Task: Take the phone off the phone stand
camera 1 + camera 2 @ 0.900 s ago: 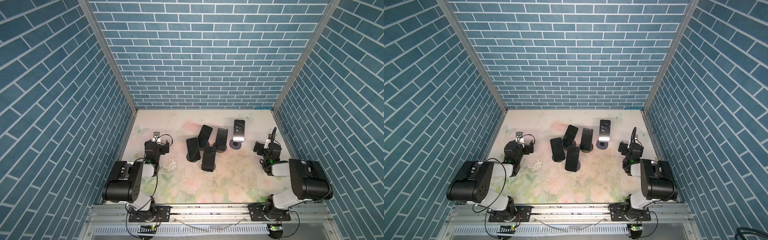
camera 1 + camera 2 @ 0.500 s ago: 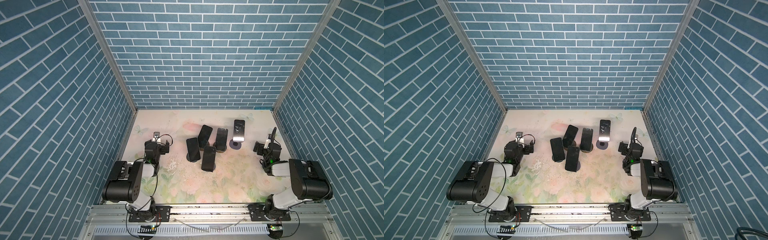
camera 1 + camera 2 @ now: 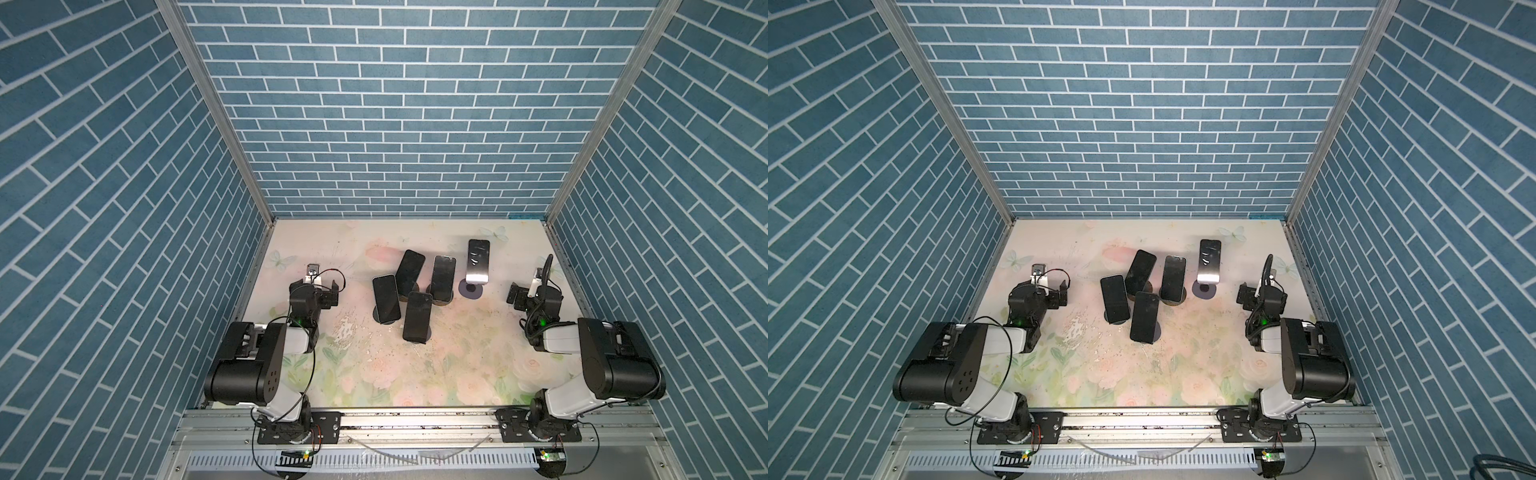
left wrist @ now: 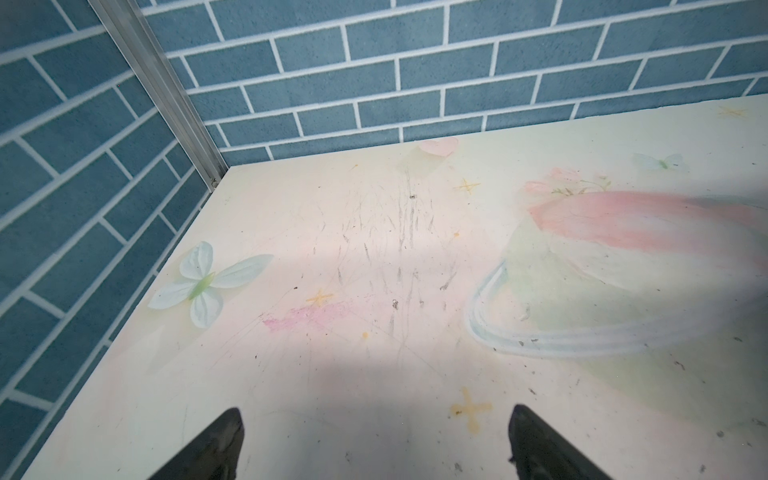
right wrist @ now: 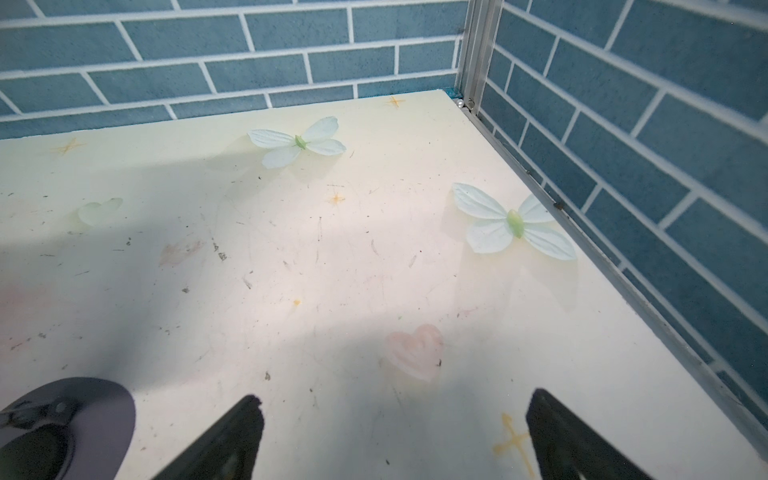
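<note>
While five phones [image 3: 417, 316] lean propped on stands [image 3: 471, 289] at centre, left gripper [image 4: 376, 411] and right gripper [image 5: 395, 395] sit wide, empty, flanking them.

Only the fingertips of the left gripper [image 4: 376, 409] and the right gripper [image 5: 395, 394] are shown in the wrist views; the rest is cut off by the frame edge. A round stand base [image 5: 62, 419] is cropped likewise. In both top views the stands [image 3: 381, 321] are largely hidden behind the dark phones [image 3: 417, 316].
</note>
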Controlling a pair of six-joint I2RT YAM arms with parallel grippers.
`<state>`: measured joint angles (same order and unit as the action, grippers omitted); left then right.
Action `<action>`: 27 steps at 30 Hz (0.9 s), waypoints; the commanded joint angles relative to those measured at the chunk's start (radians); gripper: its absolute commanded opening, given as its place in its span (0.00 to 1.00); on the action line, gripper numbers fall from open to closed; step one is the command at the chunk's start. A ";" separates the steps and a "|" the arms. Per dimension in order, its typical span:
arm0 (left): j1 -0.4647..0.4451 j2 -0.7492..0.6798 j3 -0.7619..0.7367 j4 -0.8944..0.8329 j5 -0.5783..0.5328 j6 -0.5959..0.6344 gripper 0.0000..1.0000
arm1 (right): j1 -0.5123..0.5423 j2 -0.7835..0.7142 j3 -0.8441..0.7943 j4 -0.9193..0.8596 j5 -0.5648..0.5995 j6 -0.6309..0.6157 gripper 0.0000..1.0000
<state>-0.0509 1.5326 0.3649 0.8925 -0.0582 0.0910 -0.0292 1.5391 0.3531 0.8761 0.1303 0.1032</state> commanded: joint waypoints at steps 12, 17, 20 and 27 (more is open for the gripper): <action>0.016 0.001 0.023 -0.023 0.000 -0.008 1.00 | -0.003 0.000 0.026 0.015 -0.012 -0.031 0.99; 0.011 -0.031 0.021 -0.044 -0.034 -0.016 1.00 | 0.000 -0.055 0.037 -0.050 -0.014 -0.040 0.99; 0.009 -0.109 0.047 -0.152 -0.066 -0.027 1.00 | 0.000 -0.158 0.075 -0.217 0.033 -0.017 0.99; -0.004 -0.267 0.186 -0.557 -0.115 -0.166 1.00 | 0.016 -0.346 0.231 -0.653 0.100 0.133 0.99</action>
<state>-0.0502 1.3083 0.4973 0.5461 -0.1368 0.0162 -0.0212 1.2407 0.5007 0.4557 0.1787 0.1532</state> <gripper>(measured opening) 0.996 0.993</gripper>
